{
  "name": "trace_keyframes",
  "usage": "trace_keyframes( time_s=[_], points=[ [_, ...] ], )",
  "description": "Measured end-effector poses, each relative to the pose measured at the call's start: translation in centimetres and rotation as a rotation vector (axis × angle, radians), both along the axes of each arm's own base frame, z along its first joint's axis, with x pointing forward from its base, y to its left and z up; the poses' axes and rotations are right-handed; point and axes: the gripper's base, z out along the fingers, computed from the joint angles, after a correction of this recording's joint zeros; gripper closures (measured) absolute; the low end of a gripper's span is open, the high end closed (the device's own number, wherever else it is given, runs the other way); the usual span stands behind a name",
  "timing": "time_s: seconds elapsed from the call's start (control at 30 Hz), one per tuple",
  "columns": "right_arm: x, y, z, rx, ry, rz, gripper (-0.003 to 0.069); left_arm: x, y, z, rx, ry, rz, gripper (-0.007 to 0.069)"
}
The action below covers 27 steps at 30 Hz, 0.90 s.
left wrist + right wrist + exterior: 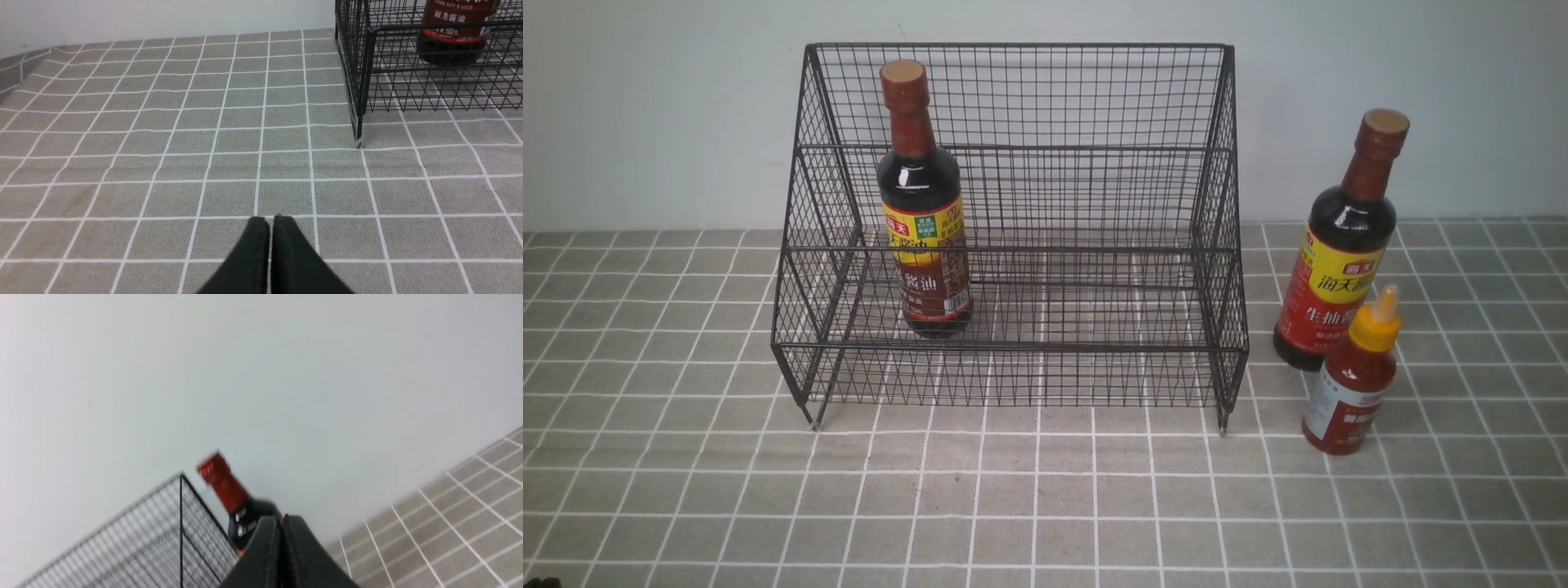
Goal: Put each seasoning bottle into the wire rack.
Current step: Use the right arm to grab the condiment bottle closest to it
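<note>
From the front view, I am judging the tall dark soy-sauce bottle with a brown cap and yellow-and-red label (1347, 269) to be heavy, stiff and slick, perhaps glass; it is standing on the grey gridded tabletop (1094, 498) to the right of the black wire-mesh rack (1013, 346). I would be taking it around the upper body, below the tapering neck. The short red sauce bottle with a yellow nozzle cap (1349, 392) is standing in front, hiding part of its lower label; it is looking lighter and squeezable, so I would be gripping its middle gently. The other dark soy-sauce bottle, yellow-and-brown labelled (923, 237), is already standing inside the rack, behind wires.

In the left wrist view, my left pincer (271, 222) is closed and empty, its tips blurring; the racked bottle is cut off above its lower label.

In the right wrist view, my right pincer (282, 520) is closed too, blurred, covering much of the outside soy bottle.
</note>
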Motion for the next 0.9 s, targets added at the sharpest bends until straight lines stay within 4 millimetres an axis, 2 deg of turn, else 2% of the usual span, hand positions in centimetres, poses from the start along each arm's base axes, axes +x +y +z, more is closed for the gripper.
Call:
trace_keyframes(
  time_s=[0.27, 0.4, 0.47, 0.53, 0.57, 0.7, 0.83, 0.87, 0.9],
  points=[
    [-0.2, -0.2, 0.7, -0.014, -0.038, -0.027, 0.0673, 0.0, 0.0, 0.0, 0.000, 0.000, 0.000, 0.0631],
    [-0.3, 0.7, 3.3, -0.088, 0.028, 0.068, 0.0673, 0.0, 0.0, 0.0, 0.000, 0.000, 0.000, 0.0631],
    [0.3, 1.6, 5.5, -0.174, 0.162, 0.155, 0.0673, 0.0, 0.0, 0.0, 0.000, 0.000, 0.000, 0.0631],
    [1.2, 2.0, 6.5, -0.249, 0.277, 0.208, 0.0673, 0.0, 0.0, 0.0, 0.000, 0.000, 0.000, 0.0631],
    [2.6, 2.3, 7.4, -0.321, 0.402, 0.262, 0.0673, 0.0, 0.0, 0.0, 0.000, 0.000, 0.000, 0.0631],
    [6.5, 2.7, 8.4, -0.489, 0.667, 0.388, 0.0673, 0.0, 0.0, 0.0, 0.000, 0.000, 0.000, 0.0631],
    [10.8, 3.0, 9.8, -0.570, 0.774, 0.466, 0.0666, 0.0, 0.0, 0.0, 0.000, 0.000, 0.000, 0.0631],
    [11.0, 3.0, 9.9, -0.575, 0.776, 0.470, 0.0663, 0.0, 0.0, 0.0, 0.000, 0.000, 0.000, 0.0631],
    [13.0, 3.4, 10.2, -0.588, 0.796, 0.499, 0.0650, 0.0, 0.0, 0.0, 0.000, 0.000, 0.000, 0.0631]
  ],
)
